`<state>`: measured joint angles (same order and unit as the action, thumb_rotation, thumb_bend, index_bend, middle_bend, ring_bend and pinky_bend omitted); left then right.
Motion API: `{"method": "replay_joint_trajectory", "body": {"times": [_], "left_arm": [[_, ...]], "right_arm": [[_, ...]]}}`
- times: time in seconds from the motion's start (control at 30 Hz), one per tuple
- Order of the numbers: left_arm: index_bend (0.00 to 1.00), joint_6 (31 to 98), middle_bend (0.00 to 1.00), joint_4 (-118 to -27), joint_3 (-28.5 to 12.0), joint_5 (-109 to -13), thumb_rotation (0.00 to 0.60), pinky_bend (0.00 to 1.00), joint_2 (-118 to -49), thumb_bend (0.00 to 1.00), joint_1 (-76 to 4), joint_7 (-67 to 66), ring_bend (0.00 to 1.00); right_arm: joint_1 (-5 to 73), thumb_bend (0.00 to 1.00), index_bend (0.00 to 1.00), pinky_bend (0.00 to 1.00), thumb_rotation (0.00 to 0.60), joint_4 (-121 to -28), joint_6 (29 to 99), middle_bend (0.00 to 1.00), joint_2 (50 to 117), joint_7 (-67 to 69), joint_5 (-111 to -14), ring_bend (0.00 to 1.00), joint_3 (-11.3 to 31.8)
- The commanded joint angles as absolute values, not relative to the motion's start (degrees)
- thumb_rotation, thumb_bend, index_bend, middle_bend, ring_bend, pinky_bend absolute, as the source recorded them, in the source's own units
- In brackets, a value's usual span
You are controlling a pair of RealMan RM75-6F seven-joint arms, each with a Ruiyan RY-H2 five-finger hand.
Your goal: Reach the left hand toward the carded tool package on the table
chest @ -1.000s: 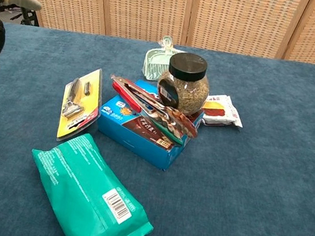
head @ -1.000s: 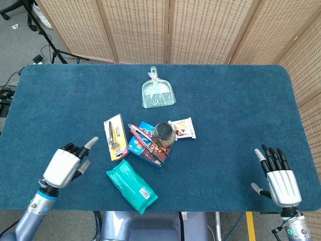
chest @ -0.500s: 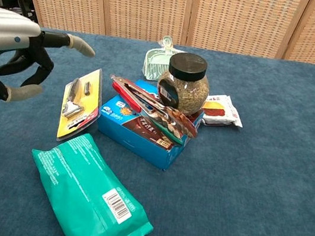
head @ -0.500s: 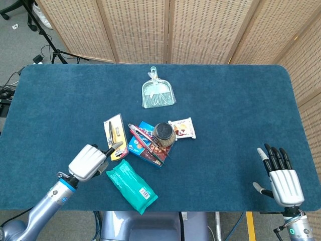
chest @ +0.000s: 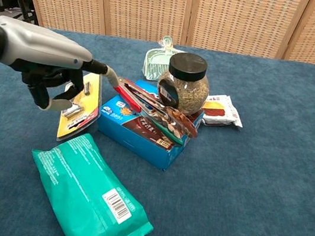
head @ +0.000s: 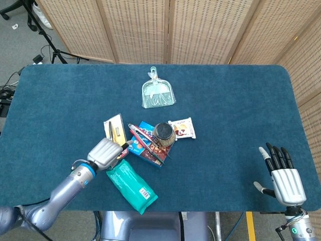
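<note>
Your left robot hand (chest: 56, 75) hangs over the near end of the yellow tool card (head: 115, 132), which lies flat on the blue worktop (head: 225, 100) just left of the blue box (chest: 143, 131). It holds nothing: one finger points out toward the box while the others curl down over the card, and you cannot tell from either view whether any of them touch it. A pair of red-handled tongs (chest: 147, 104) lies across the box top, with a dark-lidded jar (chest: 185, 82) at the box's far right corner and a small snack packet (chest: 221, 111) just right of it. A green pouch (chest: 91, 194) lies on the near side of the box, and a pale green dustpan (head: 158, 93) sits well beyond it. Your right robot hand (head: 281, 173) is far to the right of the box, flat, fingers spread, empty.
</note>
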<state>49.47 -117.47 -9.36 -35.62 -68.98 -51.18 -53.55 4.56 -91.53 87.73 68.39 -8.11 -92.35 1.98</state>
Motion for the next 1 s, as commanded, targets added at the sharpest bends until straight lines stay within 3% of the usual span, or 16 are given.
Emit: {"method": "replay_joint_trajectory", "body": {"times": [0.03,0.43,1.0], "left_arm": [[0.0,54.4,0.72,-118.2,-9.0,-24.4,0.6,0.64,-72.7,0.49,-59.6,-60.3,0.8],[0.0,58.8,0.72,-116.8,-7.2,-15.0,0.6,0.64,-76.7,0.49,-67.0,-62.6,0.8],[0.0,61.0,0.72,-117.0,-3.8,-14.6,0.6,0.64,-77.6,0.49,-70.3,-58.9,0.8]], "right_arm": [[4.6,0.1,0.0,0.0,0.6,-91.5,87.7,0.0,68.1,-7.5,-92.2,0.0,2.1],[4.6,0.1,0.0,0.0,0.6,-91.3,87.6,0.0,67.8,-6.6,-92.3,0.0,2.0],[4.5,0.1,0.0,0.0,0.6,-91.4,87.9,0.0,67.7,-6.4,-92.7,0.0,1.8]]}}
